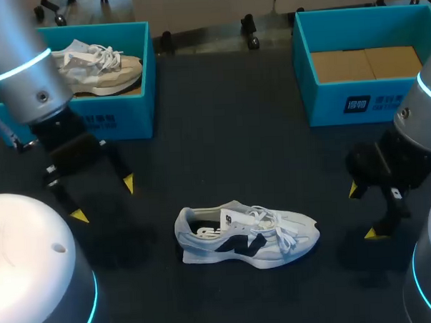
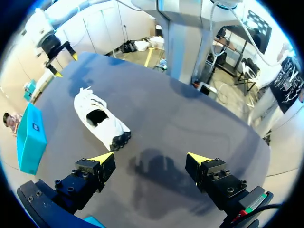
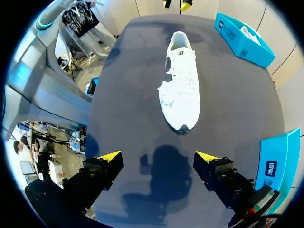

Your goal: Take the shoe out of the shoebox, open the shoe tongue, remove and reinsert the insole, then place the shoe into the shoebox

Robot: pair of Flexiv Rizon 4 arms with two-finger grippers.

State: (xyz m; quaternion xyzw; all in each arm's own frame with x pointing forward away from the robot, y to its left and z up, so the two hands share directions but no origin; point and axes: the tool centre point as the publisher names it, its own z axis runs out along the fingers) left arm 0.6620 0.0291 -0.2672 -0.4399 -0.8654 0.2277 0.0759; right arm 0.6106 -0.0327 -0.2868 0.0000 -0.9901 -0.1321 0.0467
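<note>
shoe (image 1: 247, 235) on counter (image 1: 221, 132), lower middle, toe right | left fingers (image 1: 128, 183) spread, holding nothing, at left | right fingers (image 1: 376, 233) spread, holding nothing, at right | upper-left shoebox (image 1: 121, 119) holds 1 other shoe (image 1: 100, 66) | upper-right shoebox (image 1: 327, 103): probably cardboard inside

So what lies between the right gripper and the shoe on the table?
Only bare tabletop lies between the right gripper and the shoe; the right wrist view shows it best.
</note>
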